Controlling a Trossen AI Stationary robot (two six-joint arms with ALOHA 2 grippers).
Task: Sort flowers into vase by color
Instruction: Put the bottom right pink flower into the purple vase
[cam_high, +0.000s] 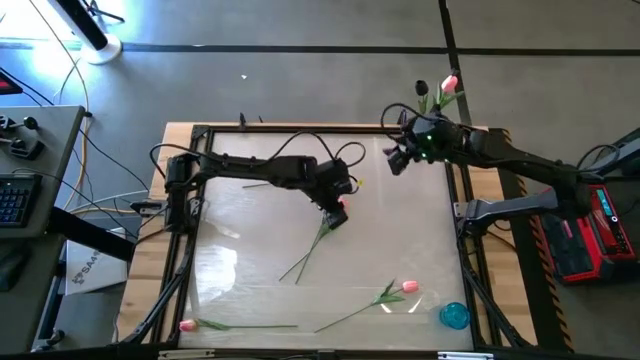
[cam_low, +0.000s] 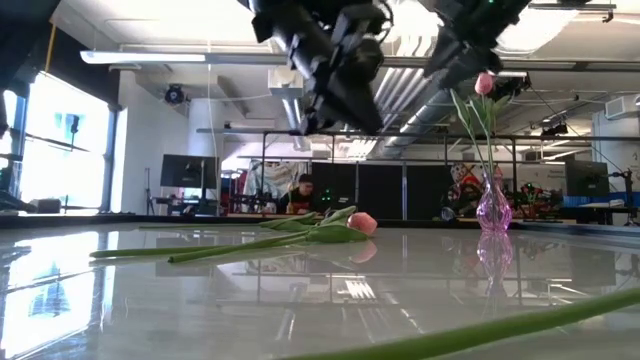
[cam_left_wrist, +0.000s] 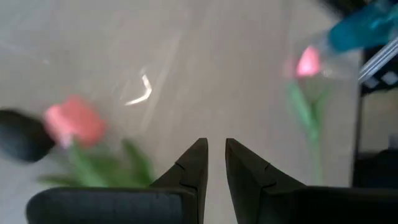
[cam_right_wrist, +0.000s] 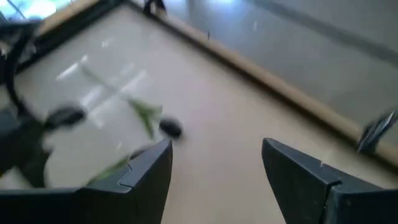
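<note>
A pink tulip lies on the table's middle, with its stem running toward the near edge. My left gripper hovers just above its head, nearly shut and empty; the head shows beside the fingers in the left wrist view. My right gripper is partly open and empty near the far right corner. It is next to a clear pink vase that holds a pink tulip and a dark one. Two more pink tulips lie near the front edge. A dark tulip lies on the table.
A blue vase stands at the near right corner. A black frame borders the glossy tabletop. Cables and equipment lie beyond the table's left and right sides. A person sits far off in the room behind.
</note>
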